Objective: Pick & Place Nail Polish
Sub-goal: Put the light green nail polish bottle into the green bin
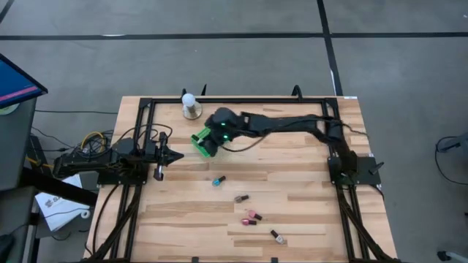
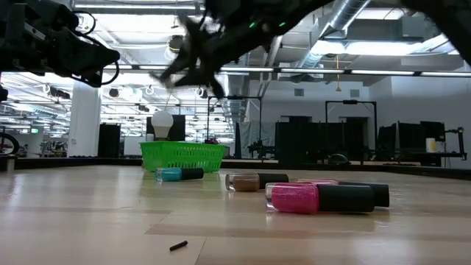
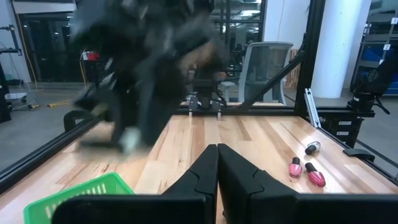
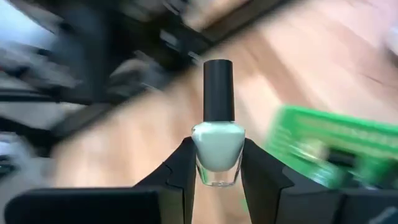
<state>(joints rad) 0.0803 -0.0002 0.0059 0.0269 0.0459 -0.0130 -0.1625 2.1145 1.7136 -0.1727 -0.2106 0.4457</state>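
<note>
1. Gripping a pale mint bottle (image 4: 217, 149) by its body, the right gripper (image 4: 217, 163) keeps the black cap upright between its fingers, a hold that looks meant for carrying.
2. Seen from above, the right gripper (image 1: 212, 131) hangs over the basket (image 1: 202, 143), so I judge the bottle is about to be dropped in.
3. What the basket (image 2: 183, 156) already holds cannot be told (its mesh hides the inside); a white ball (image 1: 189, 99) on a round base stands just behind it.
4. Loose bottles lie on the table (image 1: 292, 219) in front of the basket: a teal one (image 1: 218, 180) nearest, a brown one (image 1: 241, 198) farther, two pink ones (image 1: 251, 218) beyond that, and a dark one (image 1: 278, 237) farthest.
5. Well to the left of the basket, the left gripper (image 1: 159, 155) waits, fingers pressed together and empty.
</note>
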